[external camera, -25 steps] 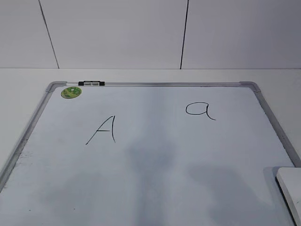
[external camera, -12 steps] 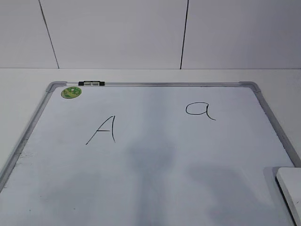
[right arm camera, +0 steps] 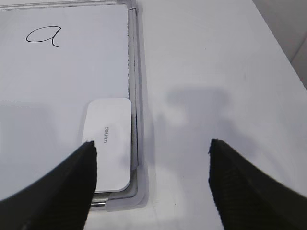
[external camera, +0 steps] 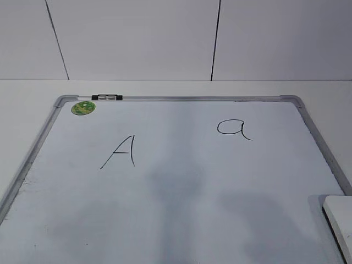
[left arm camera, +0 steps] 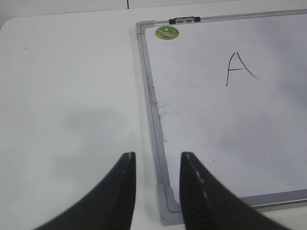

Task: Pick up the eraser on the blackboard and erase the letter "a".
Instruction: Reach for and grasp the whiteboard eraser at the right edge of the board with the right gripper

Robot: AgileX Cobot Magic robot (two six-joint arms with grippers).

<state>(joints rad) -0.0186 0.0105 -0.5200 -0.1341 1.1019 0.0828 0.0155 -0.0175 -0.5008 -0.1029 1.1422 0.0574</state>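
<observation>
The blackboard [external camera: 181,181] is a white board with a silver frame lying flat on the table. The letter "a" [external camera: 235,129] is written at its upper right and also shows in the right wrist view [right arm camera: 44,36]. The eraser [right arm camera: 109,141], white with a small grey logo, lies flat in the board's near right corner; its edge shows in the exterior view [external camera: 339,217]. My right gripper [right arm camera: 151,149] is open wide above that corner, its left finger over the eraser's edge. My left gripper [left arm camera: 157,160] is open and empty above the board's near left corner. Neither gripper shows in the exterior view.
A capital "A" [external camera: 120,152] is written on the board's left half. A round green sticker [external camera: 83,108] and a small black-and-silver clip [external camera: 107,98] sit at the far left corner. White table [left arm camera: 72,96] surrounds the board; a white wall stands behind.
</observation>
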